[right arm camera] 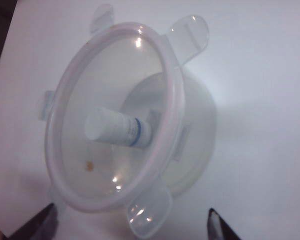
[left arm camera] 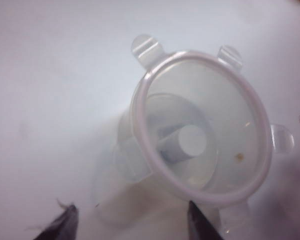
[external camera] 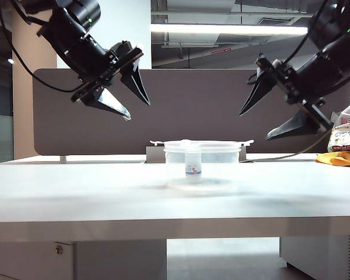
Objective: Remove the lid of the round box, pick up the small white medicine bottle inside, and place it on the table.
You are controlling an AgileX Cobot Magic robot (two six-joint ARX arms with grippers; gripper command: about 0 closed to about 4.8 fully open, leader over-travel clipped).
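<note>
Both arms are finished in glossy black; left gripper (external camera: 128, 96) and right gripper (external camera: 262, 119) bear tapered, pointed black fingers; black cables are trailed behind.

Far right of my view: a printed bag (external camera: 342, 135) sits with an orange-yellow cloth (external camera: 340, 158) just below it. Ceiling strip light (external camera: 228, 28) glows overhead. Tan pillar (external camera: 34, 81) stands at left.

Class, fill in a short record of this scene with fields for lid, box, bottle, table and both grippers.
lid: on the round box, clip tabs sticking out
bottle: small white medicine bottle upright inside the box
table: white, box near its middle
left gripper: open, raised above and left of the box
right gripper: open, raised above and right of the box
</note>
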